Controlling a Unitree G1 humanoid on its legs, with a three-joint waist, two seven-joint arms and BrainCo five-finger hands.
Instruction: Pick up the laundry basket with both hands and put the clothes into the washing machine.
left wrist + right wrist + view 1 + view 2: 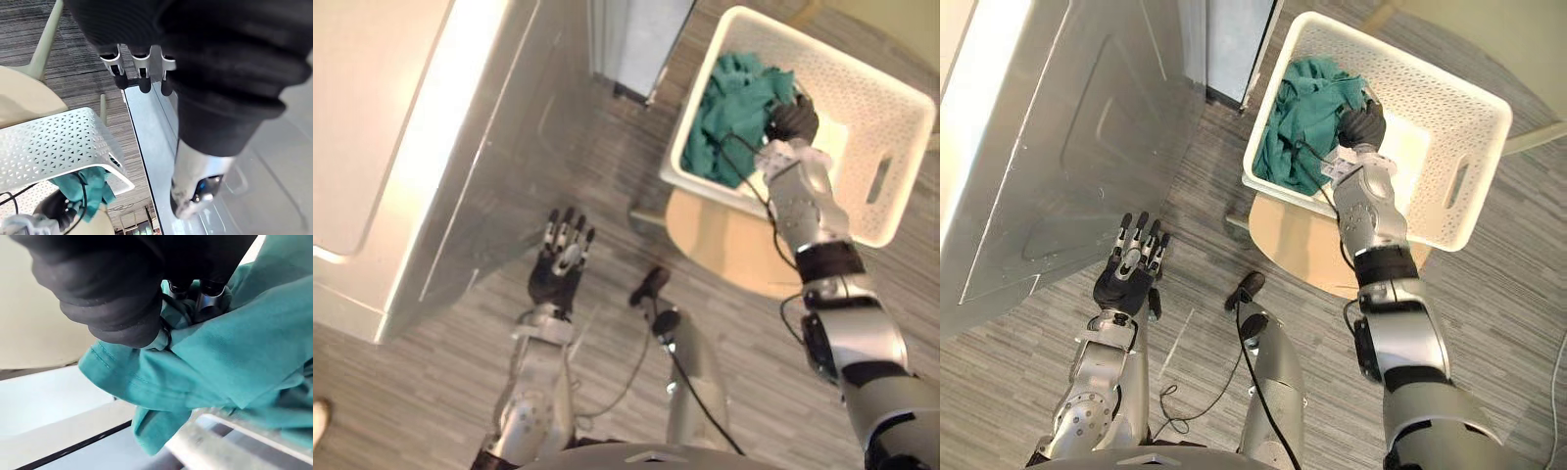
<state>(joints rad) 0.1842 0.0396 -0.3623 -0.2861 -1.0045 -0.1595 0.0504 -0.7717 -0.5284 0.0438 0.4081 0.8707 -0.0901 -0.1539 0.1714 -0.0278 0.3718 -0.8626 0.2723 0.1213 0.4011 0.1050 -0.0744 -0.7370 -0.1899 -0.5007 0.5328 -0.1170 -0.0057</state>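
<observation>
A white perforated laundry basket (867, 103) stands on a round wooden stool (724, 240) at the upper right. Teal clothes (734, 108) are heaped in its left half. My right hand (793, 119) reaches down into the basket. In the right wrist view its fingers (205, 298) and thumb are curled into the teal cloth (234, 352) and pinch a fold. My left hand (560, 259) hovers over the floor beside the washing machine (499, 166), away from the basket, with straight fingers (142, 73) holding nothing.
The washing machine's white top (372, 147) and grey side panel take up the left. A pale upright panel (641, 39) stands behind, close to the basket's left corner. Striped grey wood-look flooring lies between machine and stool.
</observation>
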